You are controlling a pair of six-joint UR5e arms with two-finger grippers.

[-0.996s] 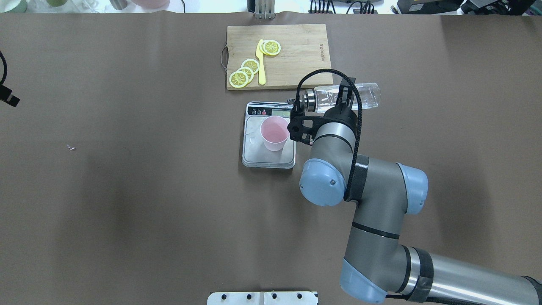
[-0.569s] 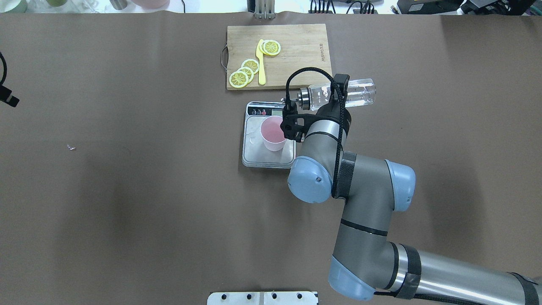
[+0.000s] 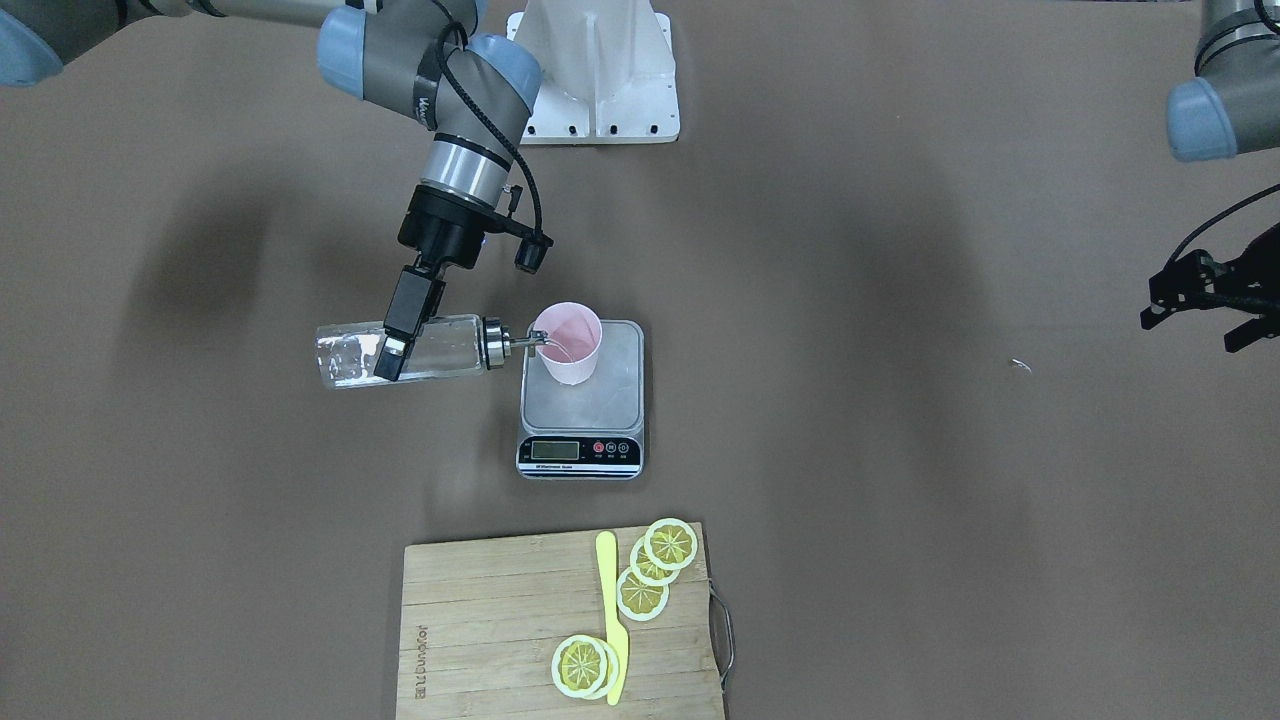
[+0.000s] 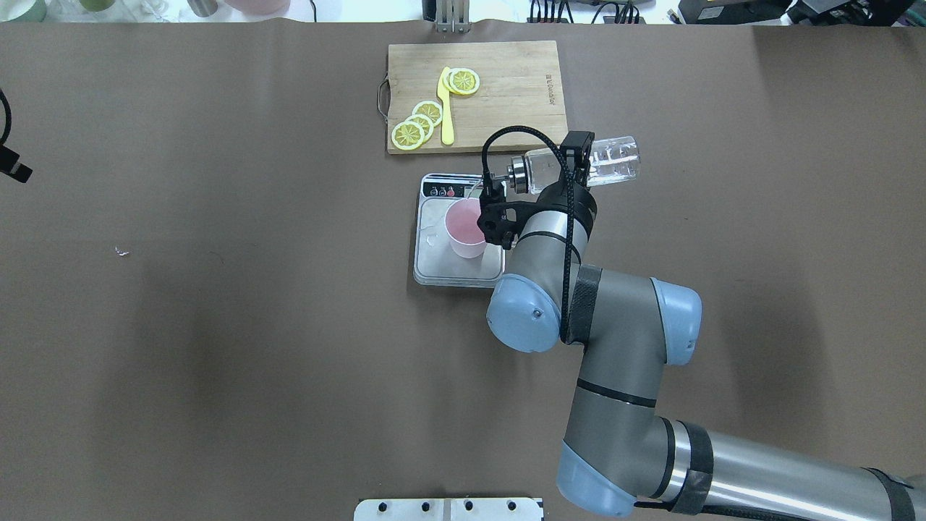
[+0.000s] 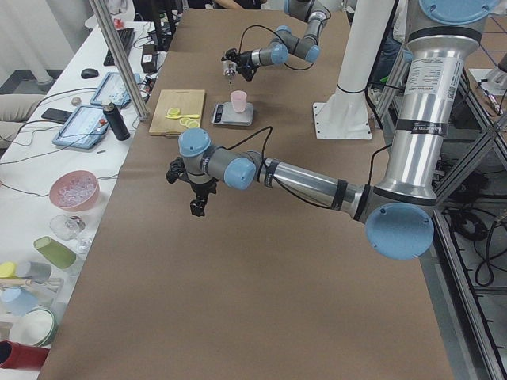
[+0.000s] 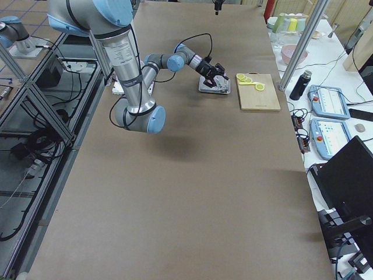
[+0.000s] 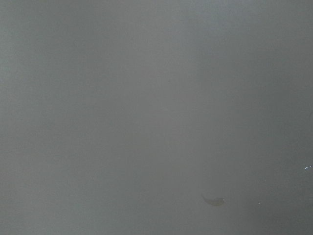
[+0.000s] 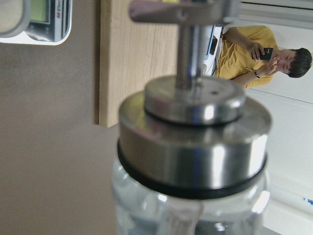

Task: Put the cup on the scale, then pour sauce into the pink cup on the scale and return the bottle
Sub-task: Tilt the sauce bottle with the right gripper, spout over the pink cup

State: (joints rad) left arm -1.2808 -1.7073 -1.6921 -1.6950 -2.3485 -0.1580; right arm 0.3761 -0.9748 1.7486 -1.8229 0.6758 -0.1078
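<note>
Pouring stage: clamping bottle's (image 3: 445, 348) body in right pincer (image 3: 390, 352), closed tight on glass, spout (image 3: 520, 343) past pincer's side over cup (image 3: 572, 352) on scale (image 3: 605, 400). Calling for shallow tilt, spout inside rim, slow flow, watching display (image 3: 555, 450).

cup (image 3: 568, 345) 1 | scale (image 3: 590, 415) 1 | bottle (image 3: 440, 350) 1 | cutting board (image 3: 480, 620) 1 | yellow knife (image 3: 608, 590) 1 | lemon slices (image 3: 671, 543) 5 | robot arms (image 4: 622, 340) 2
</note>
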